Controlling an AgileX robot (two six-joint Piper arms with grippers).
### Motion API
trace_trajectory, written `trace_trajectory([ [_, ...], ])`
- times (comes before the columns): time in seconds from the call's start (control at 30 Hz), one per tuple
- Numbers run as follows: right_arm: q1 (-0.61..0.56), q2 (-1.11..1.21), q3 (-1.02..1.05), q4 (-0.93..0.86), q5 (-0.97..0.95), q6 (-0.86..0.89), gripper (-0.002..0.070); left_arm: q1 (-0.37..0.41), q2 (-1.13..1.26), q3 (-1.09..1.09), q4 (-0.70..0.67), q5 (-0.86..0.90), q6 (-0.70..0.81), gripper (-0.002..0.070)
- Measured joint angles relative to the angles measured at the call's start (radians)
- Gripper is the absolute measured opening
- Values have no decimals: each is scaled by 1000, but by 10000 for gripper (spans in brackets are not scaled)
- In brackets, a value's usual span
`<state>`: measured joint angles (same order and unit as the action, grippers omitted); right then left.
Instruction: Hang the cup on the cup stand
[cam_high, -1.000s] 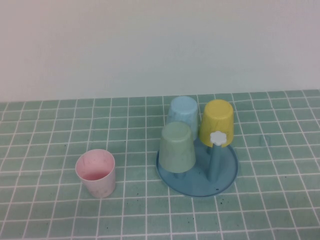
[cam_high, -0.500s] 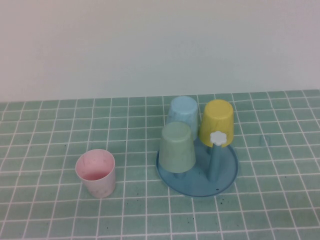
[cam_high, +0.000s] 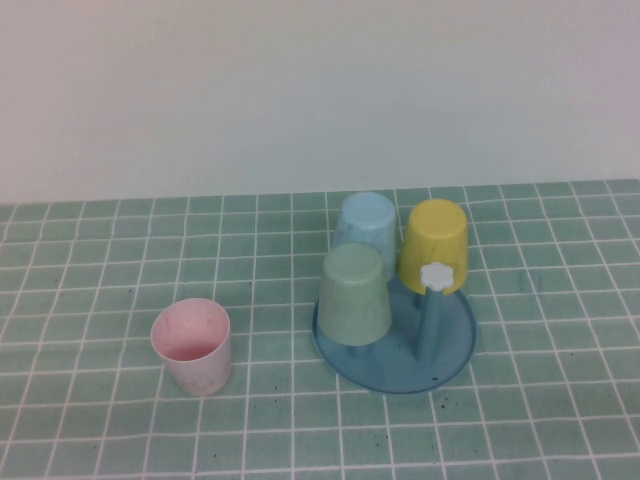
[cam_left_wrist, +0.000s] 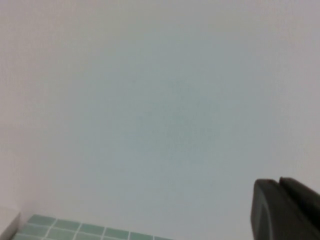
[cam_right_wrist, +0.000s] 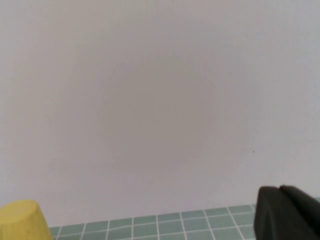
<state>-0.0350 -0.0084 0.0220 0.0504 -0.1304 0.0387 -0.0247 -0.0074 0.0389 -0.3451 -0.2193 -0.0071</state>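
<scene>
The pale pink cup (cam_high: 192, 345) stands upright, mouth up, on the green tiled table at the front left. The blue cup stand (cam_high: 397, 345) sits right of it, with one bare peg topped by a white flower (cam_high: 436, 277) at its front right. Neither gripper shows in the high view. My left gripper (cam_left_wrist: 279, 183) appears in the left wrist view with its dark fingers pressed together, facing the pale wall. My right gripper (cam_right_wrist: 280, 189) appears in the right wrist view, fingers together, with nothing between them.
Three cups hang upside down on the stand: a pale green one (cam_high: 354, 294), a light blue one (cam_high: 365, 224) and a yellow one (cam_high: 434, 243). The yellow cup also shows in the right wrist view (cam_right_wrist: 22, 220). A plain wall stands behind the table.
</scene>
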Motion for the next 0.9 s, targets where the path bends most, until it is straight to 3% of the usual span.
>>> trace_trajectory([
  [0.2,0,0,-126,7,97,-22,-1,-2,0,-70,-44,65,-4,1],
  [0.6,0,-6,-228,-2,388,-101,-1,-2,197,-423,15,482,108,1],
  [0.73,0,-6,-228,-4,509,-105,-1,-2,259,-435,2,415,119,1],
  [0.9,0,-6,-238,-4,590,-109,-1,-2,371,-463,-6,478,123,1],
])
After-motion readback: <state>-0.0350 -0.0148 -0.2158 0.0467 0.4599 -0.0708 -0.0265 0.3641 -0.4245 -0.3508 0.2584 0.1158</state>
